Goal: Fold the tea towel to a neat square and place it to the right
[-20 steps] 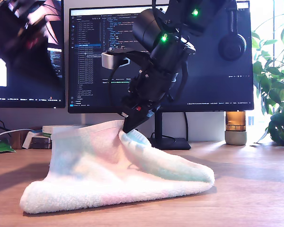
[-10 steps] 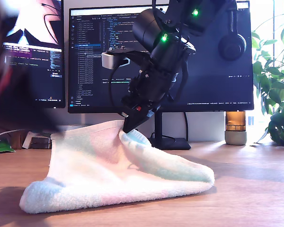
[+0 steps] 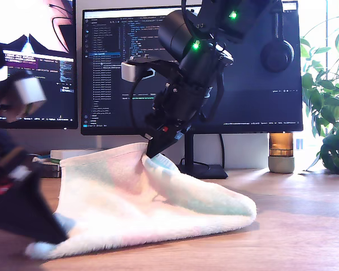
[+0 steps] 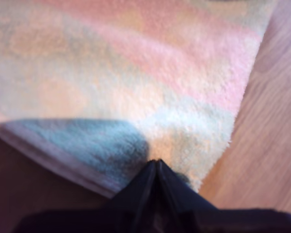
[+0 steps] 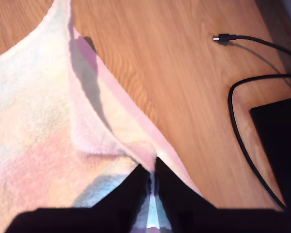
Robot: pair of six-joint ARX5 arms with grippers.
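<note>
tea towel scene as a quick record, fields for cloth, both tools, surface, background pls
cloth: fluffy pale terry tea towel with pink and mint tints, partly folded, one edge lifted
second tool: my second gripper shut on the raised towel edge, in front of the dark monitor
first tool: my first gripper shut at the towel's low corner, near the exterior view's left
surface: wooden desk
background: black cable, green houseplant

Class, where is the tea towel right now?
In the exterior view the tea towel lies left of centre on the wooden desk, before the monitor, one edge lifted.
</note>
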